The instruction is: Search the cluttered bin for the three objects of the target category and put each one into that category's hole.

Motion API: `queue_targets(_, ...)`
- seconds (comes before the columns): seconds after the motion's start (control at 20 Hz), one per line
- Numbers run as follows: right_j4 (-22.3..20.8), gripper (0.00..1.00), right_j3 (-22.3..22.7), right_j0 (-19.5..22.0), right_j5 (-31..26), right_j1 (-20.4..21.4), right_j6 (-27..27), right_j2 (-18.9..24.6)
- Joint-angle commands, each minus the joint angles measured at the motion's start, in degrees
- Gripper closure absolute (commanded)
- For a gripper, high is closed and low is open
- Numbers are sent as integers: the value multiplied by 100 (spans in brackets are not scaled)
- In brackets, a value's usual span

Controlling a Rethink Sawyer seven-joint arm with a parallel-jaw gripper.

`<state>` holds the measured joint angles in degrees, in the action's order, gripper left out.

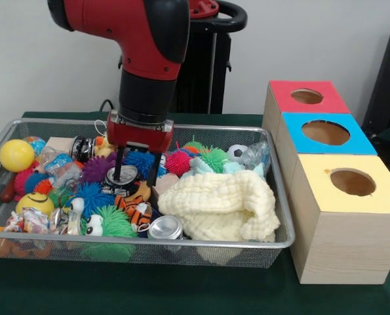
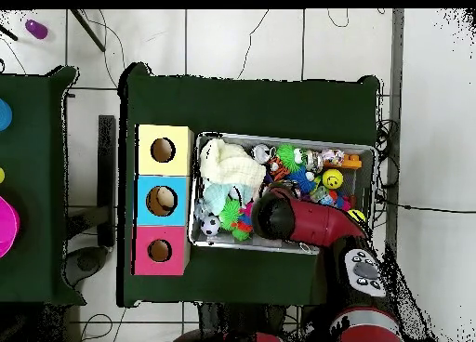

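The silver wire-mesh bin [image 1: 281,216] is full of toys. My gripper [image 1: 136,172] is open and lowered into the bin's middle, its left finger over the lid of a round black-and-silver tin [image 1: 126,177], the right one beside it. An orange-black striped plush tiger [image 1: 137,211] lies just in front of the gripper, apart from it. A yellow-orange plush [image 1: 103,146], partly hidden, sits behind the gripper to the left. The red-surround hole [image 1: 307,96] is on the farthest section of the wooden box, right of the bin. In the overhead view the arm [image 2: 307,222] hides the gripper; the bin's rim [image 2: 284,137] and the red hole [image 2: 160,251] show.
A cream knitted cloth [image 1: 217,205] fills the bin's right front. Spiky balls, a silver can [image 1: 165,228], a yellow ball [image 1: 16,155] and a soccer ball [image 1: 236,152] lie around. The blue hole [image 1: 326,132] and yellow hole [image 1: 352,182] sit nearer on the box.
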<state>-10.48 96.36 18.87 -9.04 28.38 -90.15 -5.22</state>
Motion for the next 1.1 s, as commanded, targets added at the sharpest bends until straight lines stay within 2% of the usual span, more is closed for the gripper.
queue_targets(0.05,-8,0,-26,331,1120,-555,-1165,342)
queue_targets(0.4,165,0,-50,259,1351,-636,-1155,297)
queue_targets(0.7,339,0,-513,240,1117,-896,-976,328)
queue_targets(0.95,626,0,-797,-12,798,-1031,-1014,112)
queue_targets(1.1,826,0,-811,-214,747,-1034,-1129,-68)
